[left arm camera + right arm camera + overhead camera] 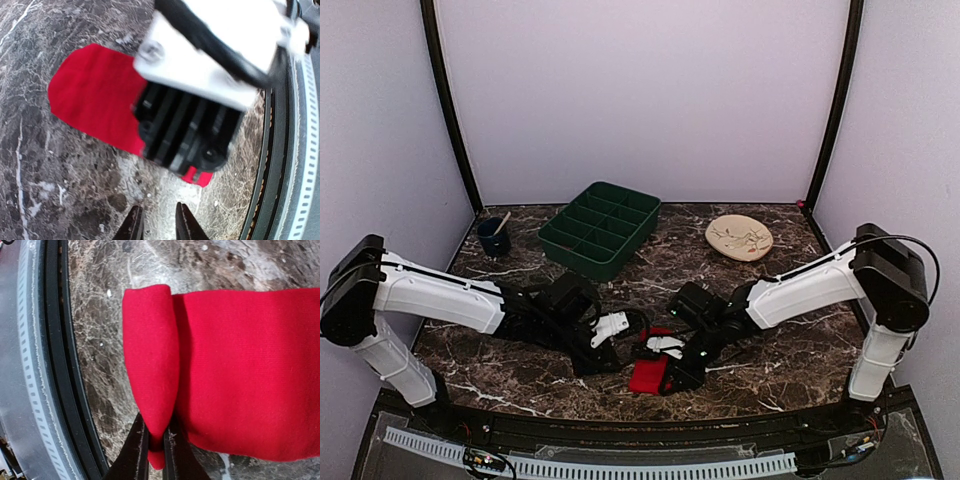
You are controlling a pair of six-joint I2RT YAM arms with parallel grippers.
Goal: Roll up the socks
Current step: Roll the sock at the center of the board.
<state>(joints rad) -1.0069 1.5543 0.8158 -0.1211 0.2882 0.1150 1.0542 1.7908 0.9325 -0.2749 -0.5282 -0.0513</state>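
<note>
Your dark marble table carries the socks at its six o'clock edge. Your right gripper pinches the first rolled fold so it cannot spring open. Your left gripper hovers at the socks' nine o'clock, jaws slightly apart, empty.

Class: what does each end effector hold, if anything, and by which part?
The right end effector pinches the red fabric sock by its rolled-over end; the left end effector holds nothing.

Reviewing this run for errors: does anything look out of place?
Nothing stands out. The socks lie flat, one end folded and pinched in the right tool; tray, cup and plate sit level.
</note>
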